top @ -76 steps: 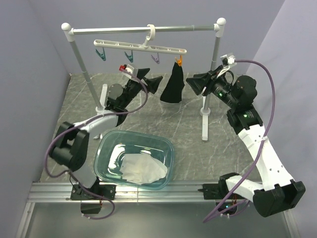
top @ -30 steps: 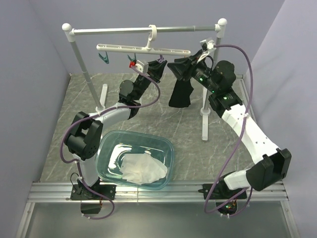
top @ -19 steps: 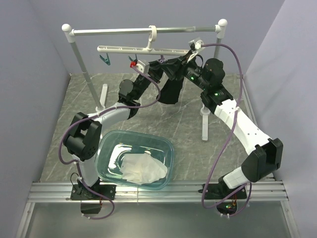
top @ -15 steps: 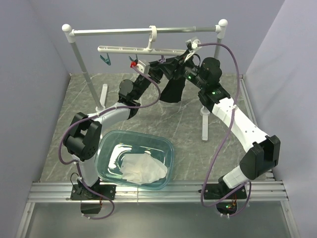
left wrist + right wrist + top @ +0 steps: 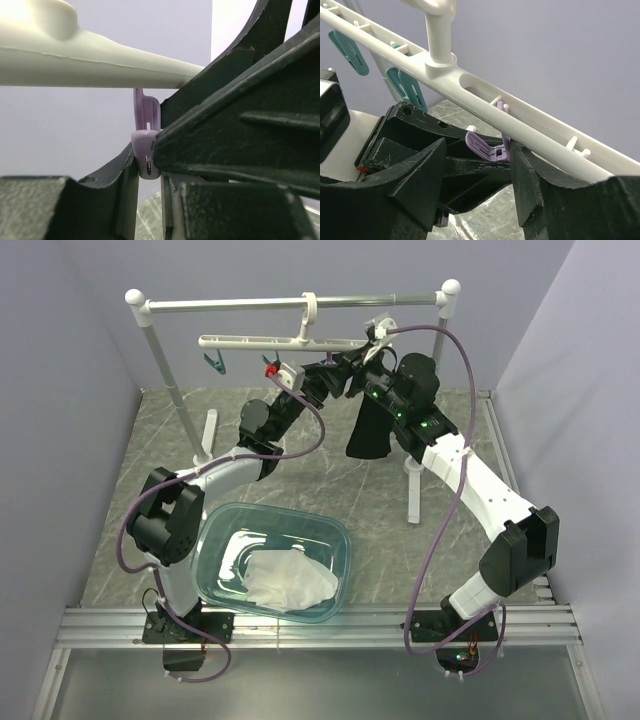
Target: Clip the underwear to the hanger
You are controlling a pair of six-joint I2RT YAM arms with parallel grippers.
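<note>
The black underwear (image 5: 370,430) hangs down loose under the right end of the white hanger (image 5: 260,341), at about 4 o'clock from the hanger's hook. The top of it is hidden behind the right arm, so I cannot see which peg holds it there. It looks like only one corner is clipped up. Next along the bar, toward 9 o'clock, is the purple peg (image 5: 487,148). The left fingers (image 5: 75,205) are pressed together on that peg and pinch it. The right fingers (image 5: 415,185) stand apart, one on each side of the peg and the left fingers, just under the bar. I can see no cloth between them. Two teal pegs (image 5: 407,87) farther toward 9 o'clock have nothing on them. The hanger's hook sits over the rod of the tall rack (image 5: 290,302). Down on the table (image 5: 380,500), at 7 o'clock from the underwear, is a clear tub (image 5: 215,530) with a white cloth (image 5: 290,580) in it. I think the job is about half done. One side seems to be up. The other side must yet be lifted to the purple peg, and the peg let go so it bites the cloth.
</note>
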